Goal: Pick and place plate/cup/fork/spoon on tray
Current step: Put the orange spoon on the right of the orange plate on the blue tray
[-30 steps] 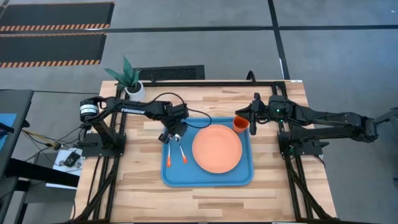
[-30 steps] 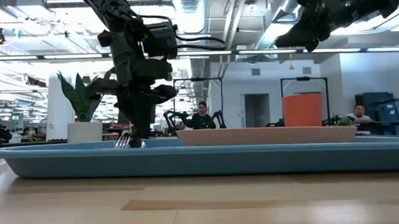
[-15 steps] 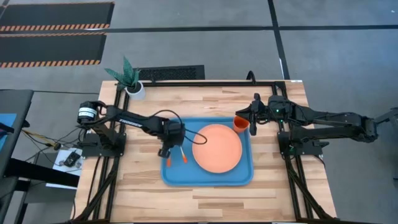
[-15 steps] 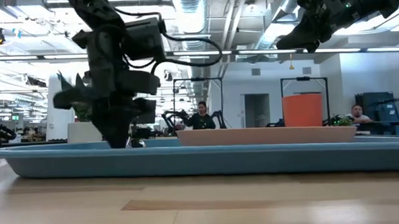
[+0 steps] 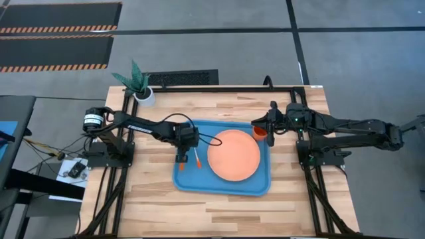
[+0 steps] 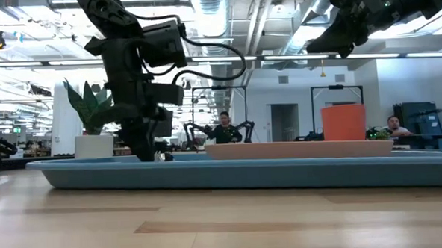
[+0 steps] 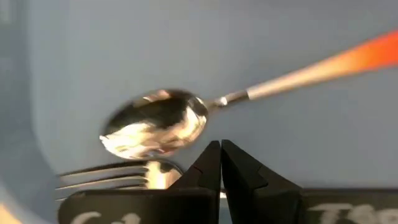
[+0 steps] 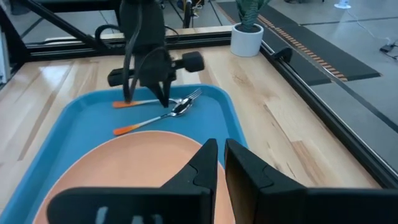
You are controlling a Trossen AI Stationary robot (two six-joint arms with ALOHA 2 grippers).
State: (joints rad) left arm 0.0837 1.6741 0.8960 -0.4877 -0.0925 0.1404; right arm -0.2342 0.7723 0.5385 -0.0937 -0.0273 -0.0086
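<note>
The left claw is seen fully closed, holding nothing, just beside the spoon and fork in the tray; the right claw is held nearly closed, empty, above the cup.

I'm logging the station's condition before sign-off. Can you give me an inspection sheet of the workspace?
Surface: wooden table, bare around the tray.
Job's things: blue tray holds plate, cup at its far right corner, fork and spoon at its left.
Clutter: potted plant at the far left corner.
End effectors: left end effector shut, low over the cutlery; right end effector beside the cup, holding nothing.
Cables: black cable looping off the left arm.
Surroundings: people seated behind, low view.
</note>
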